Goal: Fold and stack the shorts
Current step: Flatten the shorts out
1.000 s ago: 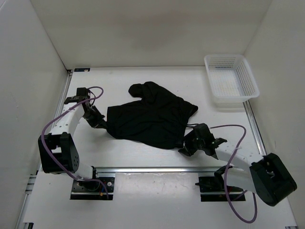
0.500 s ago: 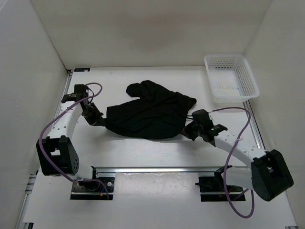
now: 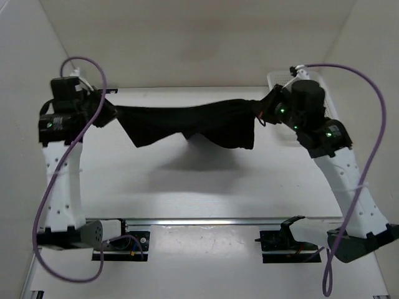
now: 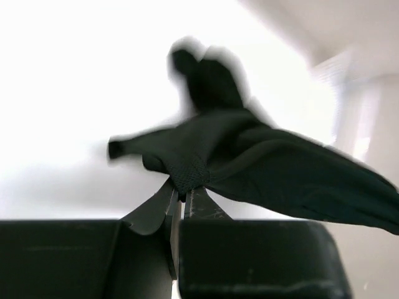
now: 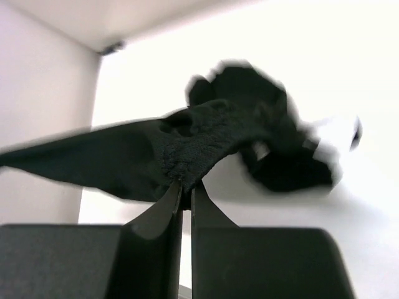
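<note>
Item count, all views:

- Shorts (image 3: 187, 121): one black pair.
- Robot arms: two, the left arm (image 3: 59, 180) and the right arm (image 3: 346, 180).
- Grippers: two, the left gripper (image 3: 111, 111) and the right gripper (image 3: 265, 112), one per arm.
- Fingers: two per gripper, four in total, confirmed in each wrist view.
- Purple cables: two, the left cable (image 3: 100, 71) and the right cable (image 3: 374, 106).
- Black base plates: two, the left plate (image 3: 124, 243) and the right plate (image 3: 280, 244).
- Metal rail (image 3: 206, 221) along the near edge: one.
- White basket (image 3: 272, 80): one, mostly hidden behind the right arm.
- Table (image 3: 199, 187): one.
</note>
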Robot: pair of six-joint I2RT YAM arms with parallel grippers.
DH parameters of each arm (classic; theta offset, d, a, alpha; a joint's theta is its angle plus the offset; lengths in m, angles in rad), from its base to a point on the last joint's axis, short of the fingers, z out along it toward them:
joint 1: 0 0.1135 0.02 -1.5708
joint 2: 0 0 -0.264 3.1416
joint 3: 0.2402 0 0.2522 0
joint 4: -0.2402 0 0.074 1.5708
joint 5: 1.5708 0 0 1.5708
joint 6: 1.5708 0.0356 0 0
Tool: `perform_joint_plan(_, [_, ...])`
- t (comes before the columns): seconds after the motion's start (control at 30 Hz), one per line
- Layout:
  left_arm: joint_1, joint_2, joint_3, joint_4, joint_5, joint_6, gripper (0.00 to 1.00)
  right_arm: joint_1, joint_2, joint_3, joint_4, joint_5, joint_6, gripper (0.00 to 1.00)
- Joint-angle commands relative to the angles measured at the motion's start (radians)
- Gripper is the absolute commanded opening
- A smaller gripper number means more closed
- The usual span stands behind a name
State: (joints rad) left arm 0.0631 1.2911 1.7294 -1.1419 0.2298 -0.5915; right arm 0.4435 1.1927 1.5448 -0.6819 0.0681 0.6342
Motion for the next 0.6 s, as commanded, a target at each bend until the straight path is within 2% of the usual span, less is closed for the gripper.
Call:
perform_joint_plan(0.0, [0.014, -0.14, 0.152, -0.001, 0.026, -0.024, 0.1, -0.003, -0.057, 0.144, -0.168, -0.065, -0.211, 0.0])
perform_joint_plan(0.17, [0.014, -0.258, 0.362, -0.001, -0.004, -0.033, 0.1, -0.003, -0.195, 0.251, -0.2, -0.187, -0.278, 0.0])
perform_joint_plan(0.3, [0.003, -0.34, 0.438, -0.001, -0.082, -0.042, 0.1, -0.003, -0.294, 0.299, -0.2, -0.249, -0.288, 0.0])
perform_joint_plan(0.57, [-0.063, -0.34, 0.644, -0.022, -0.208, -0.033, 0.1, -0.003, -0.381, 0.368, -0.229, -0.226, -0.252, 0.0])
